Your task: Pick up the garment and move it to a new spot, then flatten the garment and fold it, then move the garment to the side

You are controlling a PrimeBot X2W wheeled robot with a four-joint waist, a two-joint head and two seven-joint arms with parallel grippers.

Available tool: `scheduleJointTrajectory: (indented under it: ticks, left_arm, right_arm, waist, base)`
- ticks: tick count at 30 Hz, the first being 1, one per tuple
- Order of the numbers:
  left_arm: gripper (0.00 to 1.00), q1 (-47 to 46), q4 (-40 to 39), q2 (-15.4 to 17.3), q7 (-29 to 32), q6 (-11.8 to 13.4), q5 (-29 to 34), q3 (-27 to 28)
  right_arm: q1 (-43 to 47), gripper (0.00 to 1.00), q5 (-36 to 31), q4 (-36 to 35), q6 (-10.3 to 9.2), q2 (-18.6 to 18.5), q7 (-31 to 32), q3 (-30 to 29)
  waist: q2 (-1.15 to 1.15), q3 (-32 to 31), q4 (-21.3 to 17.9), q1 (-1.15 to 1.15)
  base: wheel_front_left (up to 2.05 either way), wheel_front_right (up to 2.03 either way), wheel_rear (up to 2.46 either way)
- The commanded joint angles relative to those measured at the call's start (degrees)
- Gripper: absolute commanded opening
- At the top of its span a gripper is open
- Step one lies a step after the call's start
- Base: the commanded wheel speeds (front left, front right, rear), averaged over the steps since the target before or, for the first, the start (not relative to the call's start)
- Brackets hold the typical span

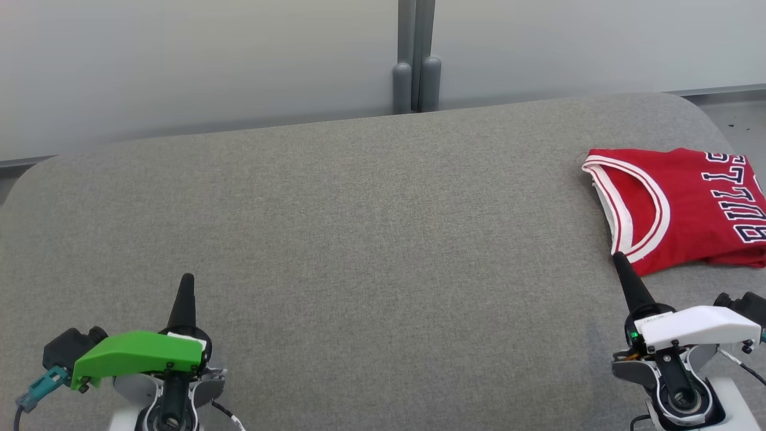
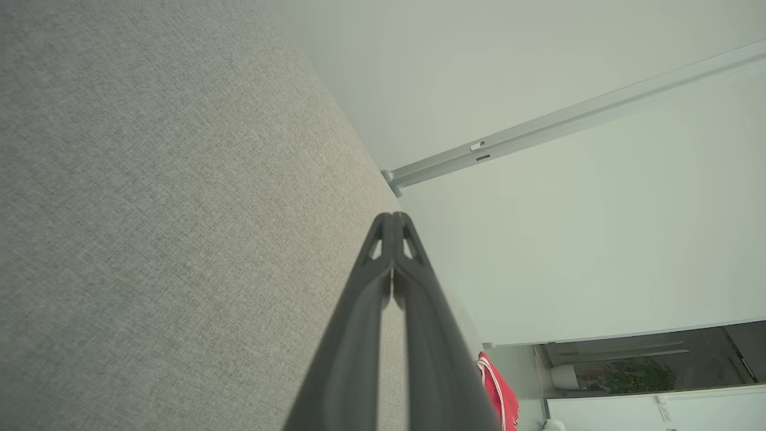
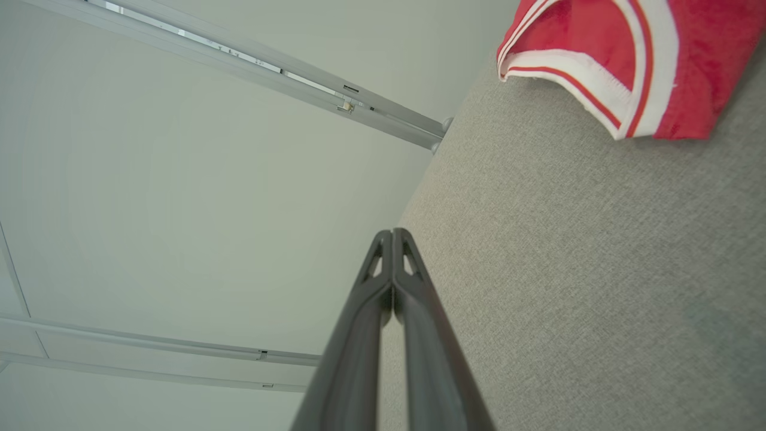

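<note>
The garment [image 1: 688,209] is a red jersey with white trim and dark lettering, lying folded at the right edge of the grey padded table [image 1: 359,239]. A corner of the garment [image 3: 628,66] fills the top right of the right wrist view, and a sliver of the garment [image 2: 497,389] peeks past the fingers in the left wrist view. My right gripper [image 1: 617,257] is shut and empty, its tip just at the jersey's near edge; whether it touches I cannot tell. My left gripper [image 1: 187,280] is shut and empty at the lower left, far from the jersey.
A pale wall with a grey vertical post [image 1: 416,60] runs behind the table's far edge. The table's rounded corners show at left and right, with floor [image 1: 736,114] beyond the right corner. The wide middle of the table is bare fabric.
</note>
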Motion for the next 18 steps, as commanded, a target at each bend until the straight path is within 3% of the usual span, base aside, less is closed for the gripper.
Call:
scheduleJointTrajectory:
  ticks: [1, 18]
  left_arm:
    - [0.00, -1.6, -0.3, 0.0, 0.2, -0.5, -1.4, 0.7]
    - [0.00, -2.8, 0.5, -1.5, 2.2, -2.7, -8.2, 3.4]
  right_arm:
    - [-1.1, 0.00, 1.3, -0.1, 0.03, -0.6, 0.3, -0.3]
    - [-2.3, 0.00, 11.3, 1.5, 0.03, -1.9, 0.6, 0.0]
  waist:
    - [0.00, 0.0, 0.0, 0.00]
    - [0.00, 0.3, -0.1, 0.00]
  base:
    - [0.00, 0.00, 0.00]
    - [0.00, 0.00, 0.00]
